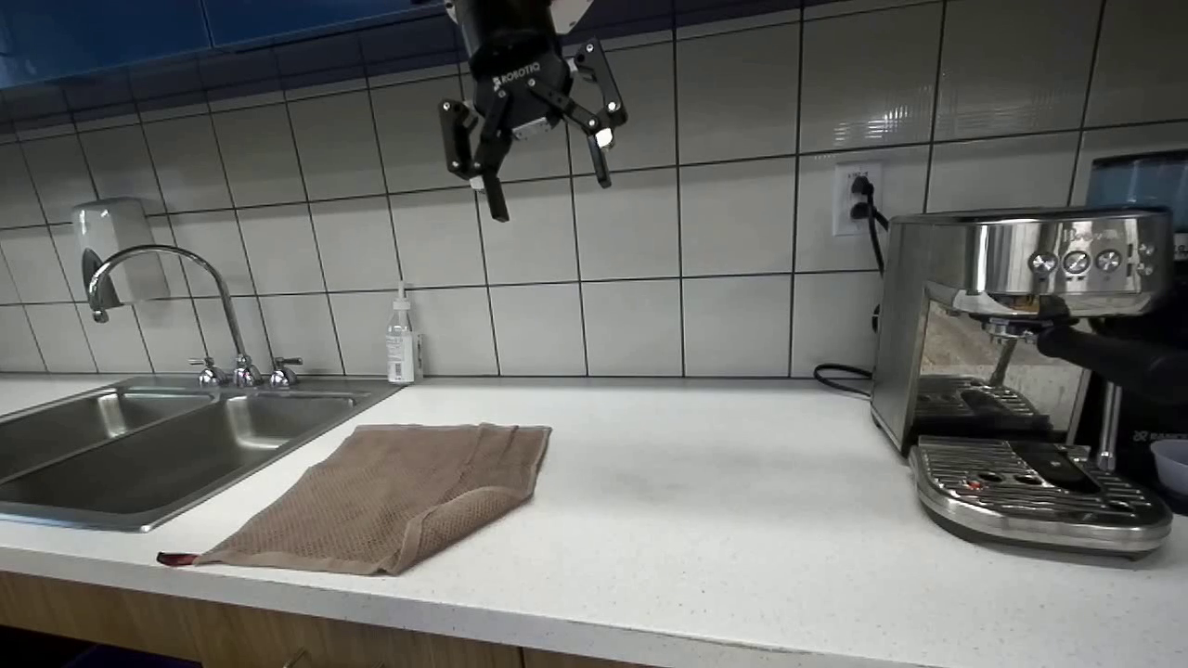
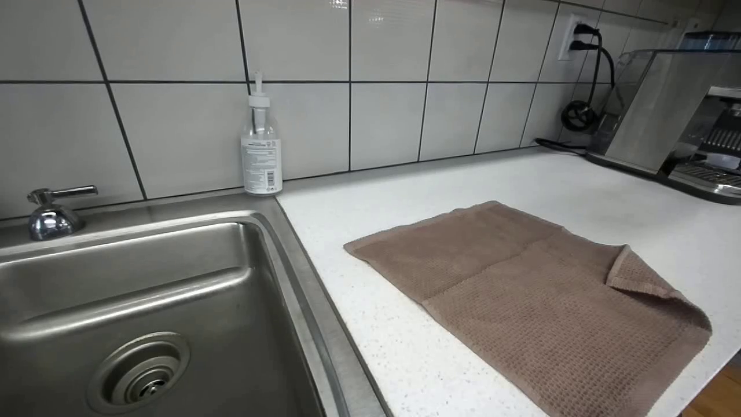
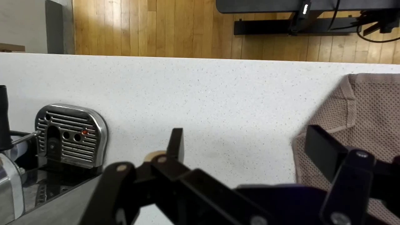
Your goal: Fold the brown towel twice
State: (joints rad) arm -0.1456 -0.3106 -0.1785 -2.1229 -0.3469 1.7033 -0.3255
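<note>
Above the counter [image 1: 705,520], in an exterior view: claw [image 1: 553,201] hangs high, fingers [image 1: 600,165] spread wide, well apart from the brown towel [image 1: 399,492]. Towel lies mostly flat at left, just right of the sink [image 1: 213,464], near right corner turned over, red tab [image 1: 174,559] at its near left corner. Bottle [image 1: 401,348] stands upright at far left by the tiled wall [image 1: 733,223]; coffee machine [image 1: 1021,371] at right.

Also in an exterior view: towel right of the sink, crease [image 2: 492,266] across it, turned-over corner [image 2: 639,275] on its right side. Drain [image 2: 140,372] shows in the sink, near left.

Wrist view: claw wide, counter visible between the fingers. Drip tray [image 3: 78,147] at left, towel at right, partly behind a finger. Wood floor [image 3: 150,31] past the counter's near edge.
</note>
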